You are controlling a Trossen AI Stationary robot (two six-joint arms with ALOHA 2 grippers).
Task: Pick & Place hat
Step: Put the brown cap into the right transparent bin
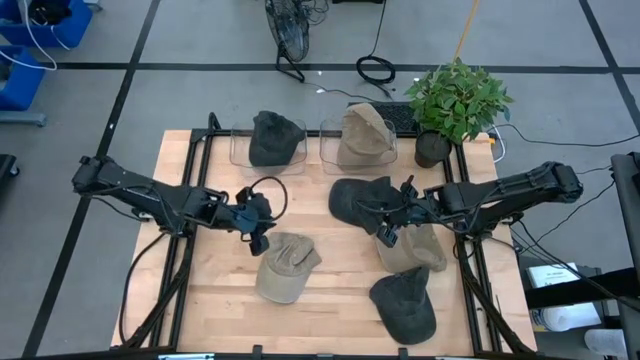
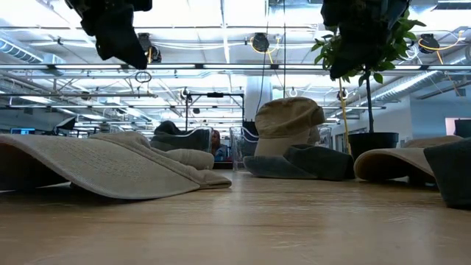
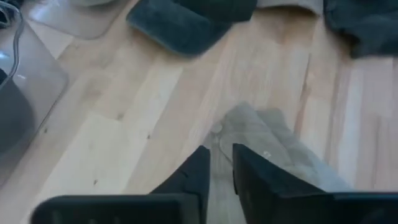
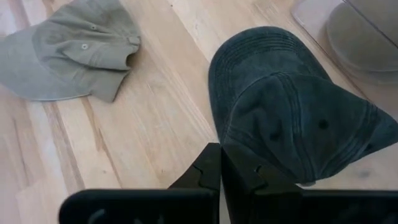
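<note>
Two grippers (image 1: 256, 222) (image 1: 393, 222) hover over hats (image 1: 284, 266); right one shut.

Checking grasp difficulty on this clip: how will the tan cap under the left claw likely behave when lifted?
The tan cap lies slumped and creased, so its crown will probably sag when lifted. Its brim looks flatter, likely somewhat stiffer. Being soft cloth, it seems light and unlikely to roll. The left claw sits at its edge.

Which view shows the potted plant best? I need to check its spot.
The high view: the potted plant stands whole at the table's far right corner, beside the tan cap in a clear bin. The low view shows its pot and stem; neither wrist view shows it.
</note>
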